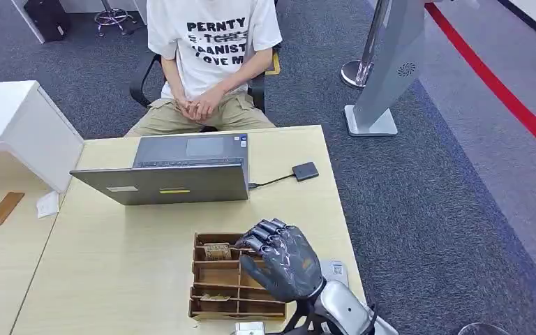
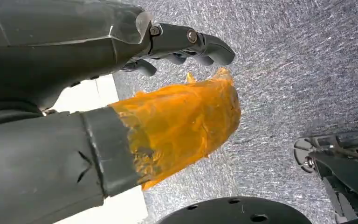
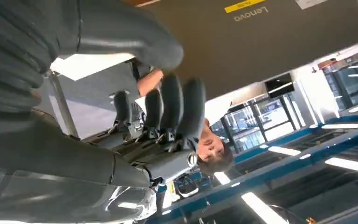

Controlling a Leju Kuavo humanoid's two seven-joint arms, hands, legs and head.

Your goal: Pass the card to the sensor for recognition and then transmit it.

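While the right hand (image 1: 283,259) hovers over the wooden tray (image 1: 213,279) on the surface (image 1: 125,244), its fingers curl downward near the back compartment; whether it grips a card cannot be told. A small card-like piece (image 1: 218,250) lies in that compartment. The left hand (image 2: 186,44) hangs over carpet (image 2: 298,70), fingers open and nearly straight, holding nothing. Beyond the tray stand a laptop (image 1: 174,171) and a black sensor (image 1: 305,171); a person (image 1: 209,63) sits opposite.

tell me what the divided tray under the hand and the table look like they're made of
Divided tray: seemingly thin brown wood or pressed board, matte, with slotted-together partitions. Table: pale wood-look top, probably laminate given its smooth, even, low-sheen surface. The right robot hand over the tray looks like dark, slightly glossy plastic.
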